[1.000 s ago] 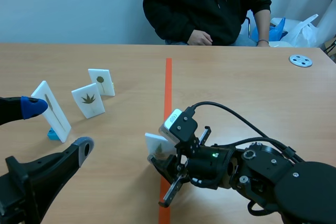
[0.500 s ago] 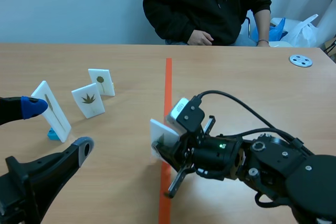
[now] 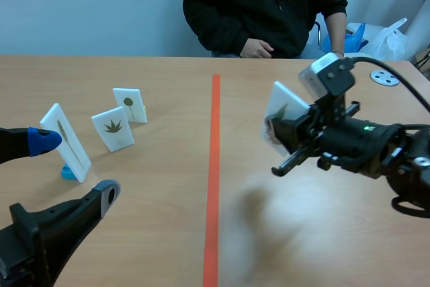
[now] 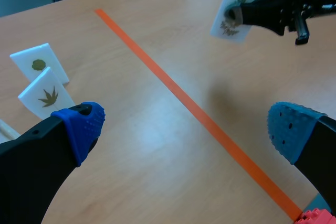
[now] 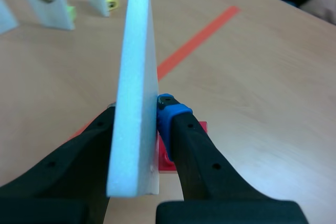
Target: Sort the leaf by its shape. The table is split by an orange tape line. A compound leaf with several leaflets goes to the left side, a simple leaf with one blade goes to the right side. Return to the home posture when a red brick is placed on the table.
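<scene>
Nearest to the robot, the left gripper (image 4: 186,127) hangs low over the left part of the table (image 3: 168,233). Its two fingers are wide apart and there is nothing between them. A little beyond it three white cards stand upright on the left side. The first is the long-leaf card (image 3: 66,140), which sits on a small blue base (image 3: 68,171). Behind it stands the star-leaf card (image 3: 113,128), and farthest the round-leaf card (image 3: 130,104). The orange tape line (image 3: 213,166) runs away from the robot down the middle of the table. At the far right lies a grey disc (image 3: 385,77). Across the table sits a person (image 3: 262,5) in a dark top, with one hand (image 3: 255,48) at the table's edge.

The right gripper (image 5: 137,113) is right of the tape line, lifted above the table. Its fingers are closed on the lower part of the leaf card (image 3: 283,109). The card rises upright from between the fingers, in the air, with its leaf face turned toward the left side. No other thing stands near it.
</scene>
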{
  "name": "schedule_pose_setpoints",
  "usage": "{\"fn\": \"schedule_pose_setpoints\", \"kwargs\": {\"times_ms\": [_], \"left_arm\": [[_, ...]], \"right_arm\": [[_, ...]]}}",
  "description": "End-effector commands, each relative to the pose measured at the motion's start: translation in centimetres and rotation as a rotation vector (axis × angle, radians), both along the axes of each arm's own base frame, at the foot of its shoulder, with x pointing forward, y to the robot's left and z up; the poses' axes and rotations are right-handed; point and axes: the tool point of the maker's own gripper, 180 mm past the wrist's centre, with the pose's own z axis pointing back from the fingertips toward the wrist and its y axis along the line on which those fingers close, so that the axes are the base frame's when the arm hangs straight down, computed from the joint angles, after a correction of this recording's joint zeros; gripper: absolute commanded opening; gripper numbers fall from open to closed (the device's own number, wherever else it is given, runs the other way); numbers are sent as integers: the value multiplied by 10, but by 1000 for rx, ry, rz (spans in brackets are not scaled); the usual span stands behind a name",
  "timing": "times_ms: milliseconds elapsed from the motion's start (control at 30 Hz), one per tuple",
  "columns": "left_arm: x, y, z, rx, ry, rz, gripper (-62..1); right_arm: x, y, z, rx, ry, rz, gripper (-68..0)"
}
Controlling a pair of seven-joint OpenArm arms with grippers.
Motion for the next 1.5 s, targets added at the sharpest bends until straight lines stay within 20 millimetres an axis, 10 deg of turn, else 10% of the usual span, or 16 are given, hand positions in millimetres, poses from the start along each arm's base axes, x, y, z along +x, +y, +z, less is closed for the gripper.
{"fn": "schedule_pose_setpoints", "kwargs": {"times_ms": [0, 600, 1467], "left_arm": [[1, -3, 8, -23, -25, -2, 14], [1, -3, 8, -23, -25, -2, 14], [1, -3, 9, -24, -25, -2, 14]], "right_arm": [[10, -16, 17, 30, -27, -50, -660], [25, -165, 17, 153, 54, -535, -660], [18, -227, -66, 48, 107, -765, -644]]}}
